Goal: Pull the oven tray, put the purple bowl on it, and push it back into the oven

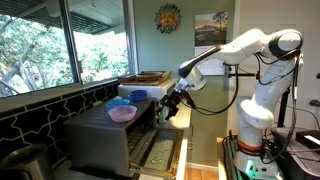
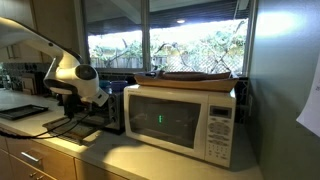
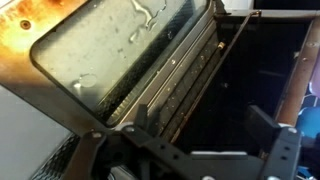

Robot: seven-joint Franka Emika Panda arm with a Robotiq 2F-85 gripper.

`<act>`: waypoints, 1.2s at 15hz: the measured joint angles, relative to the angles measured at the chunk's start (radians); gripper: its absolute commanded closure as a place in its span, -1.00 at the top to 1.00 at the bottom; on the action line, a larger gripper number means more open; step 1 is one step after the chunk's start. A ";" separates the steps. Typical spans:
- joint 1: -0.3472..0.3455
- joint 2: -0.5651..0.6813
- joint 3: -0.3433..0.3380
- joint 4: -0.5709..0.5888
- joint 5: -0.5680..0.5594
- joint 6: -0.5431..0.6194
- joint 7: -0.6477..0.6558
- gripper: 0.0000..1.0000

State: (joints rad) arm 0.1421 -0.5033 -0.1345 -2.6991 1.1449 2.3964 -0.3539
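The grey oven (image 1: 100, 135) stands with its glass door (image 1: 160, 150) dropped flat open. On the oven's top sits the purple bowl (image 1: 122, 113). My gripper (image 1: 172, 103) hovers at the mouth of the dark cavity, above the door, open with nothing between its fingers. In the wrist view the gripper (image 3: 205, 125) points into the black cavity (image 3: 250, 70), with the door glass (image 3: 120, 50) to its left. Thin parallel bars (image 3: 175, 80) run along the cavity's mouth; I cannot tell whether they belong to the oven tray. The cavity's inside is too dark to read.
A blue bowl (image 1: 138, 96) sits behind the purple one on the oven. A white microwave (image 2: 185, 120) stands on the counter beside the oven, with a flat board (image 2: 195, 76) on top. Windows run along the wall behind, and the robot's base (image 1: 255, 120) stands close by.
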 measured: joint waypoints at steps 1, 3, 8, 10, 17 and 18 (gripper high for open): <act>0.001 0.016 0.002 0.000 0.073 0.000 -0.049 1.00; 0.001 0.051 0.013 0.000 0.206 0.000 -0.148 1.00; -0.027 0.135 0.069 0.008 0.496 -0.004 -0.402 1.00; -0.046 0.164 0.095 0.018 0.588 -0.009 -0.483 1.00; -0.096 0.271 0.157 0.061 0.850 -0.054 -0.636 0.76; -0.101 0.285 0.162 0.066 0.877 -0.063 -0.651 0.62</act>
State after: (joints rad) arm 0.0408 -0.2181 0.0272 -2.6333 2.0214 2.3337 -1.0049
